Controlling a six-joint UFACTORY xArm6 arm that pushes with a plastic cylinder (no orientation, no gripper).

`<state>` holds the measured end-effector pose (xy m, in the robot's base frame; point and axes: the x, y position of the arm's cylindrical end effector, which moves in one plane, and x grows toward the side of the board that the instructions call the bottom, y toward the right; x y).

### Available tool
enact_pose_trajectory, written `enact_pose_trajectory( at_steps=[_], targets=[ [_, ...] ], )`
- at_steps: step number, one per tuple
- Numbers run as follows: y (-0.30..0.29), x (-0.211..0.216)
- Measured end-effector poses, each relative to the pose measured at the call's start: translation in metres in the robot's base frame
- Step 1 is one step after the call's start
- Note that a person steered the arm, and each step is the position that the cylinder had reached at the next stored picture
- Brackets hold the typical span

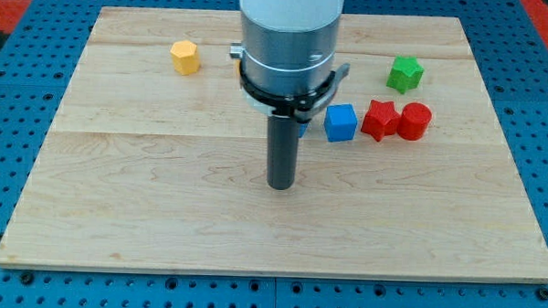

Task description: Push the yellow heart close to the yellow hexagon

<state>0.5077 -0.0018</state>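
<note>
The yellow hexagon (184,57) sits on the wooden board (145,195) near the view's top left. A small sliver of yellow (235,53) shows at the left edge of the arm's grey body; it may be the yellow heart, mostly hidden behind the arm. My tip (280,185) is at the board's middle, below the arm's body. It touches no block and lies to the lower right of the hexagon.
A blue cube (341,122) sits just right of the rod, with another blue piece (302,129) partly hidden behind it. A red star-like block (379,119) and a red cylinder (415,120) touch each other at the right. A green star-like block (405,74) lies above them.
</note>
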Motion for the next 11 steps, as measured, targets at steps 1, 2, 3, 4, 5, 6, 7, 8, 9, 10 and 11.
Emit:
enact_pose_trajectory(
  at_steps=[1, 2, 3, 4, 5, 6, 7, 8, 9, 10, 11],
  targets=[
    [-0.036, -0.024],
    [-0.123, -0.098],
    [-0.129, -0.127],
    [-0.071, -0.127],
    [-0.01, -0.141],
    [-0.007, -0.145],
    [-0.008, -0.148],
    [-0.007, -0.161],
    [-0.007, -0.18],
    [-0.009, -0.195],
    [-0.013, -0.21]
  ],
)
